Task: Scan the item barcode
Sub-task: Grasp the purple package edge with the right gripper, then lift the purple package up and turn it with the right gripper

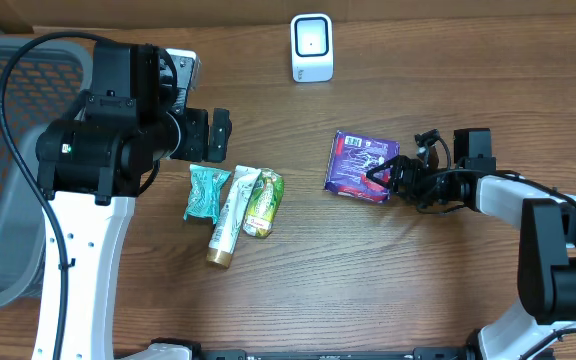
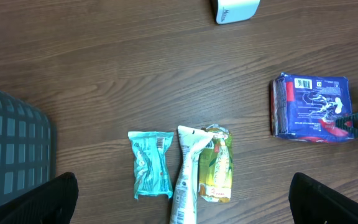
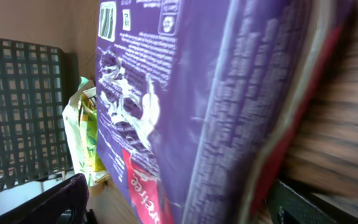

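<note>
- The purple packet (image 1: 360, 165) lies flat on the table (image 1: 448, 300), right of centre, barcode (image 2: 303, 83) up, well apart from the white scanner (image 1: 311, 47).
- My right gripper (image 1: 386, 178) straddles its near edge, jaws wide, clamping nothing.
- My left gripper (image 1: 215, 133) hangs wide and empty near the small pouches (image 1: 206, 192).
- Risk: pinching that thick, padded edge, I may let the packet fold or slip, hiding the barcode.

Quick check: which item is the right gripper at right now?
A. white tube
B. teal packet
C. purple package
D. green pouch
C: overhead, the right gripper sits at the edge of the purple package, and the right wrist view shows the pack between its open jaws.
</note>
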Motion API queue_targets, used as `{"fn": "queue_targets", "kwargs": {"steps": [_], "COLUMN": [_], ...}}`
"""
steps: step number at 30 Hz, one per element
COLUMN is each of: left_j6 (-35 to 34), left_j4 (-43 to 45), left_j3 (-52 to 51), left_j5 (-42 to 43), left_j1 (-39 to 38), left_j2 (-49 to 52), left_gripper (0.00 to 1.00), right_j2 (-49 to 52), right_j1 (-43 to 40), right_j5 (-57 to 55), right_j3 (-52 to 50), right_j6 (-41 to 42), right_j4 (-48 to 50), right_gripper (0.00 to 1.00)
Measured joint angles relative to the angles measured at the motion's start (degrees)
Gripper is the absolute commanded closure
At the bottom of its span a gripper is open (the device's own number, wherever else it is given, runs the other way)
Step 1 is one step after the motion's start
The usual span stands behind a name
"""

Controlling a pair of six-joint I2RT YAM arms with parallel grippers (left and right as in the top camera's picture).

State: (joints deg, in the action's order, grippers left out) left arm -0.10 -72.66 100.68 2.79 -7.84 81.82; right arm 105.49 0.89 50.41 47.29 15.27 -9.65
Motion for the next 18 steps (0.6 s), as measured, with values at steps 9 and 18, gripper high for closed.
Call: {"fn": "queue_targets", "kwargs": {"steps": [9, 18], "left_j6": [0.00, 0.00], "left_j4": [0.00, -0.02], "left_j3": [0.00, 0.00], "left_j5": [-0.02, 0.00], "left_j1": [0.00, 0.00], "left_j2": [0.00, 0.00], "left_gripper": [0.00, 0.01], "right_j2": [1.92, 5.05], "right_j1": [2.91, 2.91], "right_j5": [0.90, 1.81], "right_j3": [-0.09, -0.04], "right_j6": [2.38, 3.69], "right_j4": [2.14, 4.39], "right_gripper": [0.28, 0.74]}}
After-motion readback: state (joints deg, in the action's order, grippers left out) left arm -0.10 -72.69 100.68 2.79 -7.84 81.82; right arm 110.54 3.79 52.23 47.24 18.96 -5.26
